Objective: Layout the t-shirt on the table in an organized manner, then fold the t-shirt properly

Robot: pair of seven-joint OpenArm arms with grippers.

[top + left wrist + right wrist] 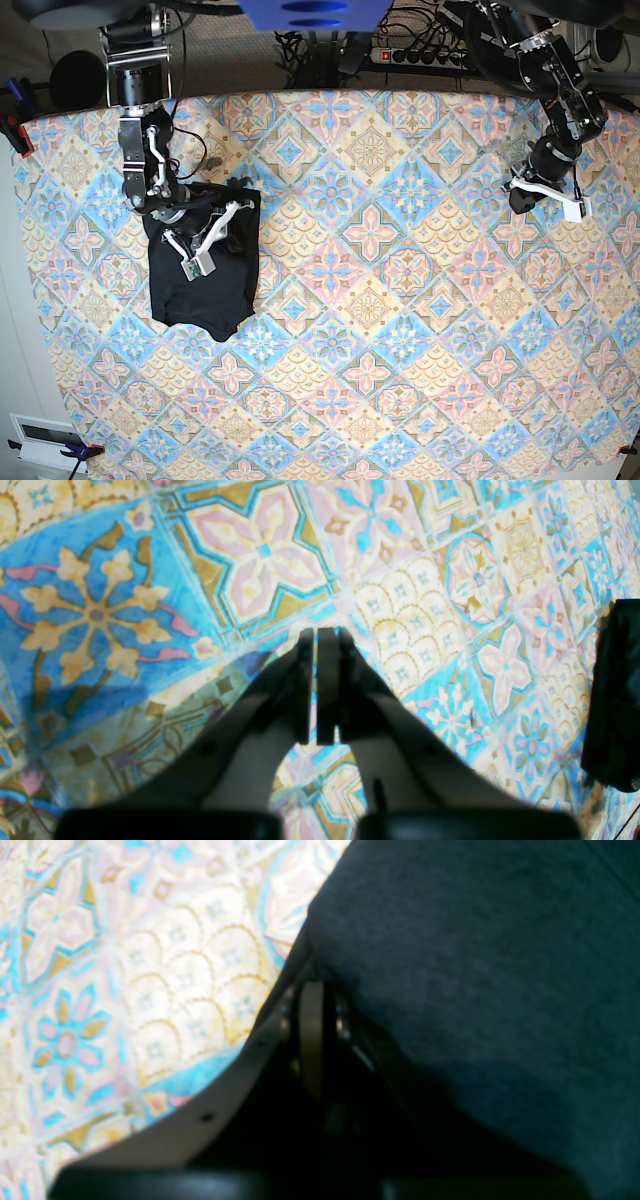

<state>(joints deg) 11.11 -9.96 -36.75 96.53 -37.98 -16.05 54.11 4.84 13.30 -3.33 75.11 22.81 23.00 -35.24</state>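
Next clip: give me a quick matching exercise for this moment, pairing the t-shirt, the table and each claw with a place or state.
Things:
1. t-shirt
2. table
3. left claw
4. right claw

States:
A. shut over bare patterned cloth, holding nothing
B. at the dark fabric
C. folded black rectangle
D. covered in pastel tile-pattern cloth

Pairs: 1-C, 2-D, 3-A, 4-B

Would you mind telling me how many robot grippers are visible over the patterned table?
2: the left gripper hangs near the table's far right edge; the right gripper sits on the plain black fabric t-shirt at left.
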